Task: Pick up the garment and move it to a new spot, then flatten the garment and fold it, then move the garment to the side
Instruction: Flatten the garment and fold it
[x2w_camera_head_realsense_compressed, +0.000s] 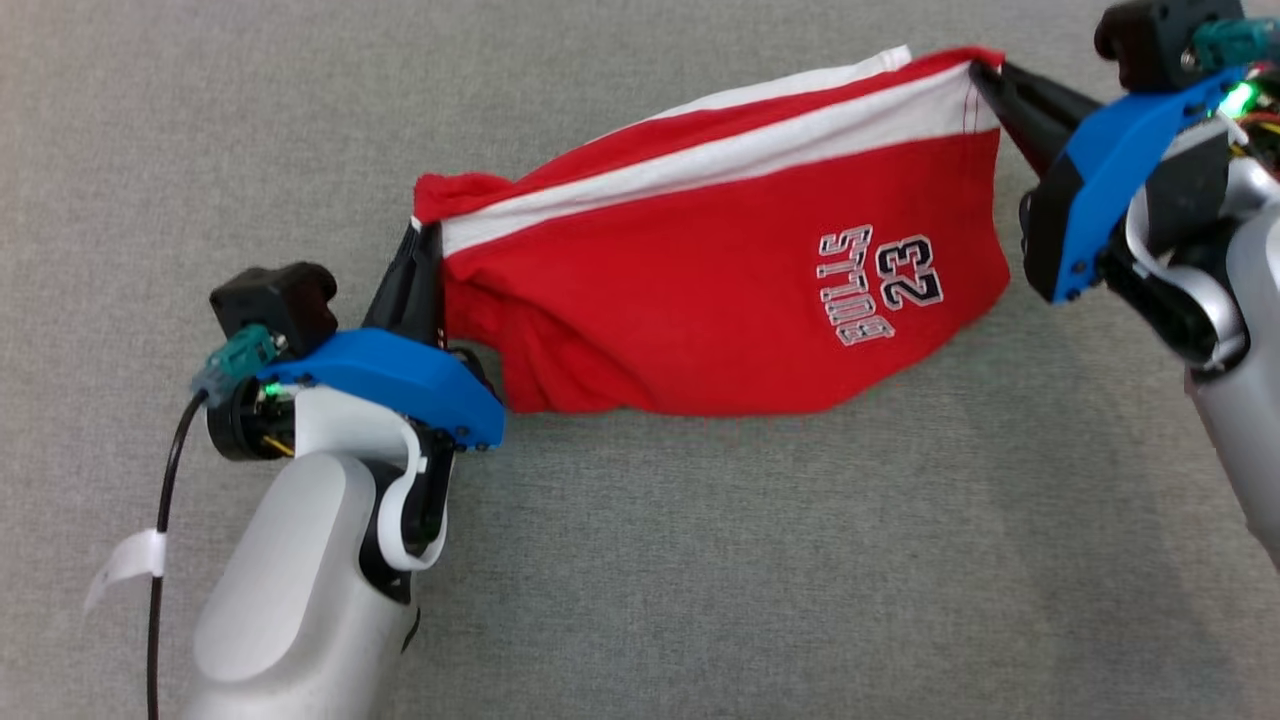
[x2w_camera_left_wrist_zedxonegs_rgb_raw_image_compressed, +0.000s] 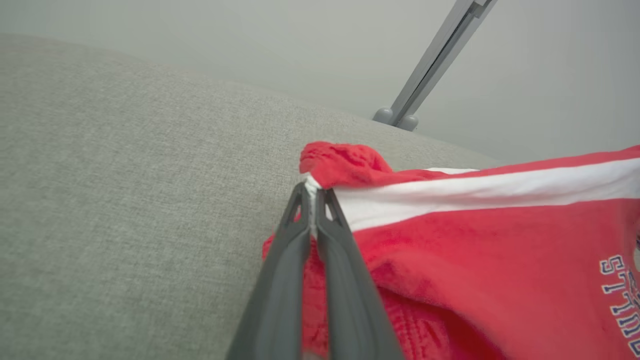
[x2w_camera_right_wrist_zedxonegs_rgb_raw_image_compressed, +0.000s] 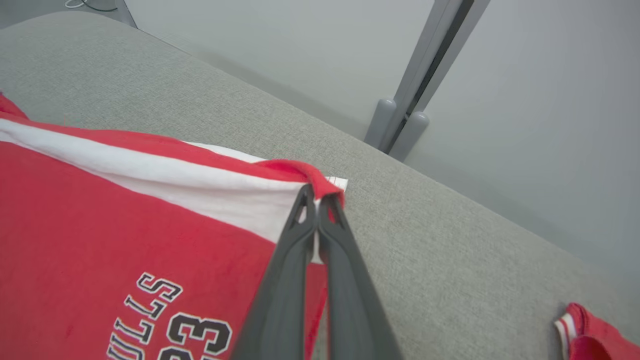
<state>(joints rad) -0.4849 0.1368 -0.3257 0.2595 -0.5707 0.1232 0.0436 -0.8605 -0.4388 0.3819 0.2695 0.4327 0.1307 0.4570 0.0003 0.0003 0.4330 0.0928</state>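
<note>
The garment (x2w_camera_head_realsense_compressed: 700, 270) is red with white stripes and a "BULLS 23" print; it hangs stretched between my two grippers above the grey cloth-covered surface (x2w_camera_head_realsense_compressed: 700, 560). My left gripper (x2w_camera_head_realsense_compressed: 425, 232) is shut on its left corner, and the pinched hem (x2w_camera_left_wrist_zedxonegs_rgb_raw_image_compressed: 313, 186) bunches over the fingertips in the left wrist view. My right gripper (x2w_camera_head_realsense_compressed: 982, 72) is shut on the right top corner, where the red hem (x2w_camera_right_wrist_zedxonegs_rgb_raw_image_compressed: 320, 186) folds over the tips in the right wrist view. The lower edge sags toward the surface.
The grey surface (x2w_camera_right_wrist_zedxonegs_rgb_raw_image_compressed: 450, 240) spreads wide all around. A second red-and-white piece of cloth (x2w_camera_right_wrist_zedxonegs_rgb_raw_image_compressed: 592, 332) lies at the bottom right of the right wrist view. A grey metal post (x2w_camera_right_wrist_zedxonegs_rgb_raw_image_compressed: 415, 100) stands behind the far edge against a pale wall.
</note>
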